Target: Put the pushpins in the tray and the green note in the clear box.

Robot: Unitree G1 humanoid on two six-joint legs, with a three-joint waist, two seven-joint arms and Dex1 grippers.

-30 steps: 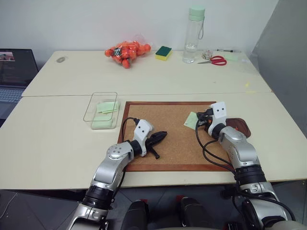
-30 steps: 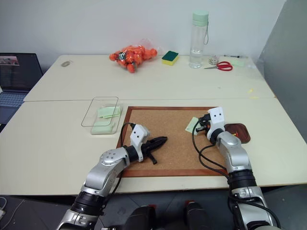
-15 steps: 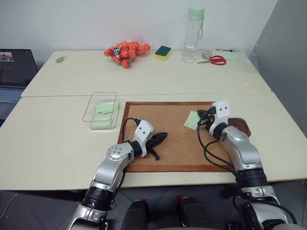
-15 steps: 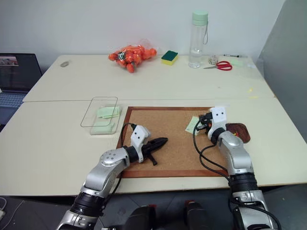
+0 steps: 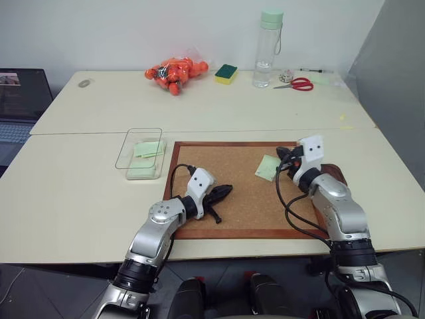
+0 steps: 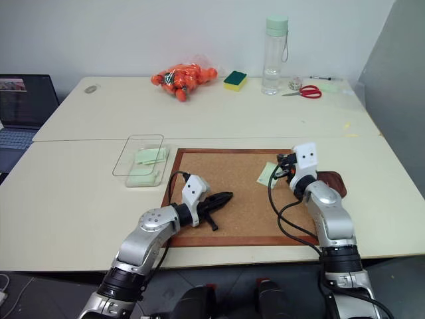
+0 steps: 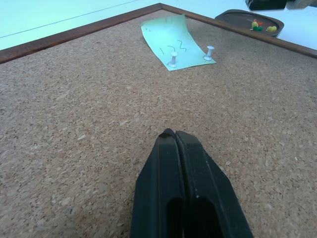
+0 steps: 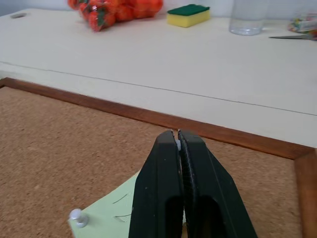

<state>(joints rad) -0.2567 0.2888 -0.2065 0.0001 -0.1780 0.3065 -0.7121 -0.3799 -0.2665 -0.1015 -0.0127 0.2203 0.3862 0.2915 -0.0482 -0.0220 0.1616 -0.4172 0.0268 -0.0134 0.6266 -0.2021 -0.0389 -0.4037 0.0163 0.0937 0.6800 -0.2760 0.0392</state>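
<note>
Both grippers are sitting pinched together over the corkboard [image 5: 246, 186], left gripper [image 7: 174, 136] mid-board, right gripper [image 8: 177, 135] above the green note [image 7: 171, 42], which is lying pinned there by two white pushpins [image 7: 173, 59].

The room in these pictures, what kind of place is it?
Probably an office or lab workspace: plain pale tables against a bare wall, an open laptop at the side, and desk items such as a corkboard, red scissors and a water bottle.
</note>
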